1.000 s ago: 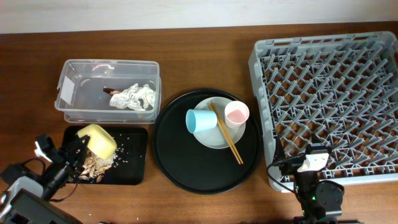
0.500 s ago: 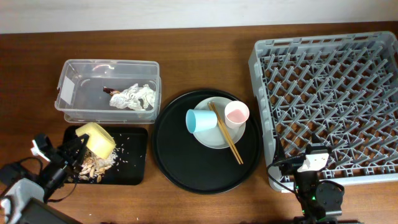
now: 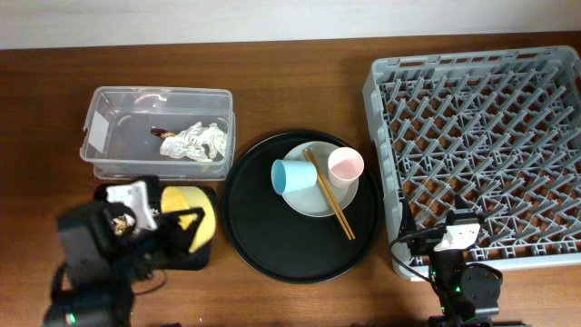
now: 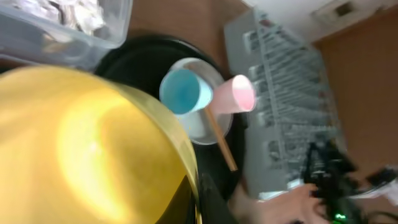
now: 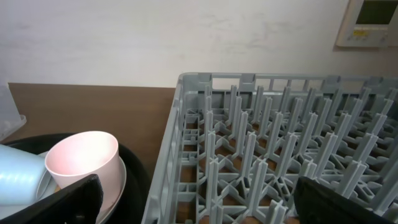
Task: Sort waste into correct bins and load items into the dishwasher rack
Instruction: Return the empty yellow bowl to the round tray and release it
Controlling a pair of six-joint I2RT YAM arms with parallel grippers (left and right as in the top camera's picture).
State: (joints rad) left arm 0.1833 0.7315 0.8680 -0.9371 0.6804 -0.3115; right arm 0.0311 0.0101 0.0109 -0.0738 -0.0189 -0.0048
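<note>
My left gripper [image 3: 179, 221] is shut on the yellow bowl [image 3: 201, 227] and holds it over the right part of the flat black tray [image 3: 109, 193]. The bowl fills the lower left of the left wrist view [image 4: 87, 149], with a finger [image 4: 205, 199] at its rim. The food scraps are hidden under the arm. The clear box [image 3: 154, 132] holds the white napkin [image 3: 195, 141] and the brown wrapper [image 3: 159, 133]. The blue cup [image 3: 292, 176], pink cup [image 3: 345, 166] and chopsticks [image 3: 330, 198] rest on the plate [image 3: 313, 202]. My right gripper [image 5: 199, 205] is open by the rack [image 3: 481, 154].
The plate sits on a large round black tray [image 3: 272, 236] between the bins and the rack. My right arm [image 3: 458, 272] stands at the rack's front left corner. The rack's pegs [image 5: 261, 143] fill the right wrist view, with the pink cup [image 5: 84, 158] at left.
My left arm has swung in over the flat black tray and turned. The yellow bowl has moved right with it, and the scraps are now covered. The right arm has not moved.
</note>
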